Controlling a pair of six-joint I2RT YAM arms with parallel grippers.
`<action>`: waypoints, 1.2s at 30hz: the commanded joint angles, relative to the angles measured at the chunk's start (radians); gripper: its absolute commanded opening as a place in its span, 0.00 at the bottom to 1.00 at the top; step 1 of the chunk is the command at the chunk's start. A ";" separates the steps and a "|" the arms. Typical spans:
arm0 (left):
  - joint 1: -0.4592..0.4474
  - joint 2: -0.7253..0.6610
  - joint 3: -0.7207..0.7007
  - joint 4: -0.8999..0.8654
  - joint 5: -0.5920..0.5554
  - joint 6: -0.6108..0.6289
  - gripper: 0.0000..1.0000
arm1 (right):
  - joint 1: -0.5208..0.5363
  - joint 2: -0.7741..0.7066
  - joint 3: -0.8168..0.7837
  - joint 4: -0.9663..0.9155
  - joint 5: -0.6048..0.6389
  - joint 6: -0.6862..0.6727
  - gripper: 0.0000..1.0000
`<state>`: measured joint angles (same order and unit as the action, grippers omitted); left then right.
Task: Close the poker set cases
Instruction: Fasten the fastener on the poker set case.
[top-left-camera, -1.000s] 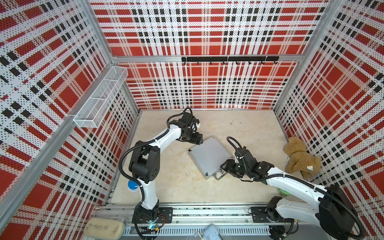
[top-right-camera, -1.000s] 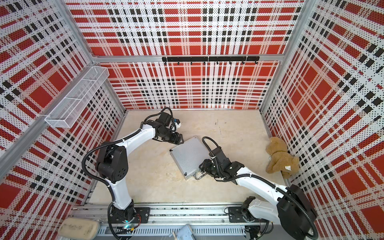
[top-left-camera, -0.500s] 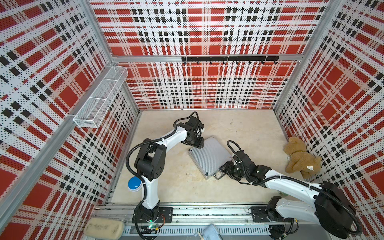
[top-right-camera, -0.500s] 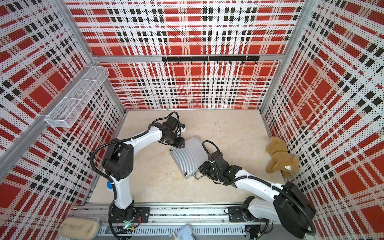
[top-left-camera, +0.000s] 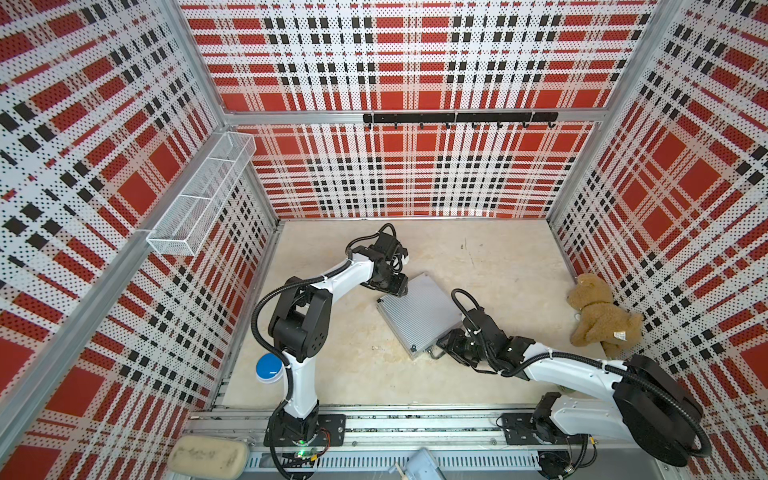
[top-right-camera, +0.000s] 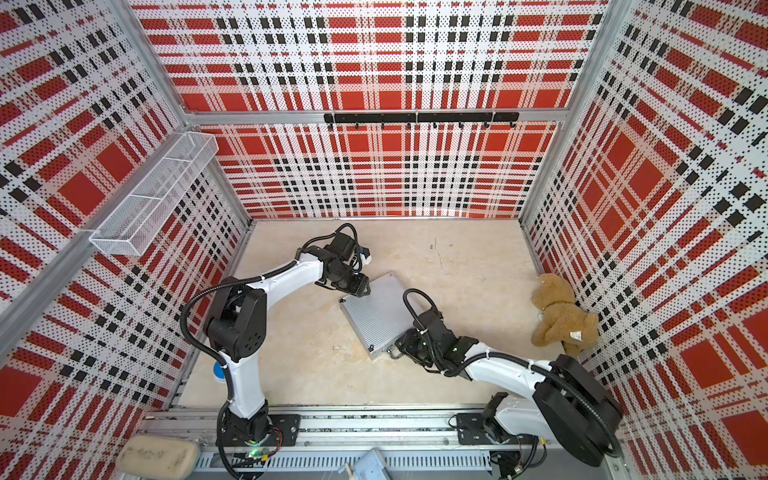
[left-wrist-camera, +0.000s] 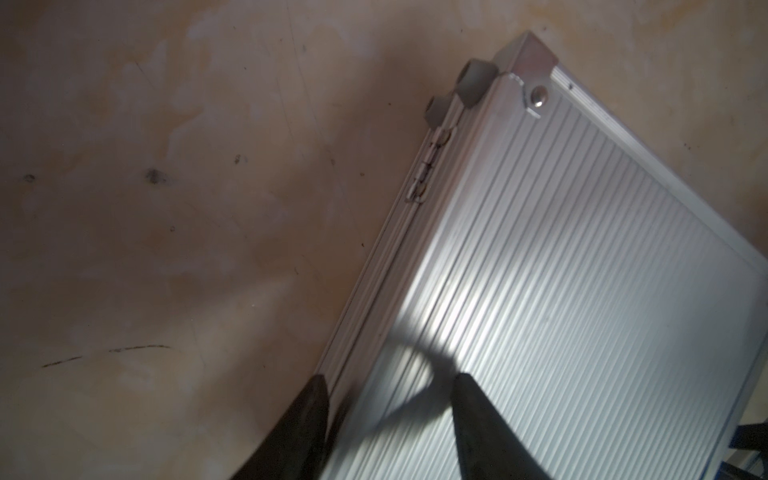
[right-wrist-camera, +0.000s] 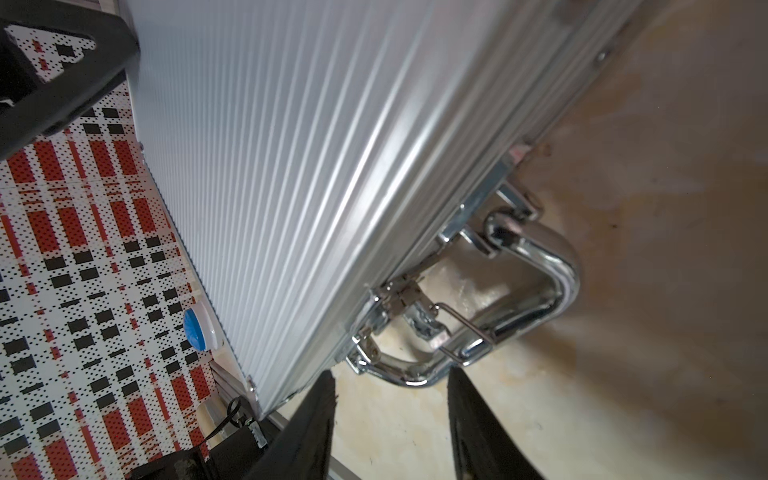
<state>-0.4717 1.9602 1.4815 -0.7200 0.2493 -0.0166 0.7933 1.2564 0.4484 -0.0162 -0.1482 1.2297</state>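
Observation:
One silver ribbed poker set case (top-left-camera: 419, 316) (top-right-camera: 380, 313) lies flat on the floor with its lid down. My left gripper (top-left-camera: 397, 286) (top-right-camera: 359, 289) is at the middle of the case's far left edge. In the left wrist view the gripper (left-wrist-camera: 390, 397) is open and straddles the hinged edge of the case (left-wrist-camera: 582, 270), one finger over the ribbed lid and one beside the edge. My right gripper (top-left-camera: 446, 343) (right-wrist-camera: 392, 384) is open just short of the chrome handle (right-wrist-camera: 552, 266) on the near edge, holding nothing. A latch (right-wrist-camera: 419, 316) sticks out next to the handle.
A brown teddy bear (top-left-camera: 598, 320) lies by the right wall. A blue-topped round object (top-left-camera: 269, 368) sits near the left arm's base. A wire basket (top-left-camera: 199, 199) hangs on the left wall and a black hook rail (top-left-camera: 457, 118) on the back wall.
My left gripper has come down at the case's far left edge, and its jaws have narrowed. The right gripper stays at the handle, jaws slightly narrower. The case has not moved.

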 joint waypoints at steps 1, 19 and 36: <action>0.007 0.023 -0.026 -0.012 -0.013 0.015 0.51 | 0.011 0.024 -0.013 0.076 0.015 0.029 0.45; 0.016 0.022 -0.030 -0.012 0.010 0.016 0.51 | 0.026 -0.003 -0.043 0.038 0.076 0.069 0.46; 0.020 0.028 -0.032 -0.012 0.022 0.017 0.50 | 0.025 0.030 -0.028 0.125 0.131 0.060 0.44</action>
<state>-0.4587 1.9606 1.4731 -0.7105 0.2832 -0.0166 0.8143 1.2770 0.4110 0.0238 -0.0525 1.2797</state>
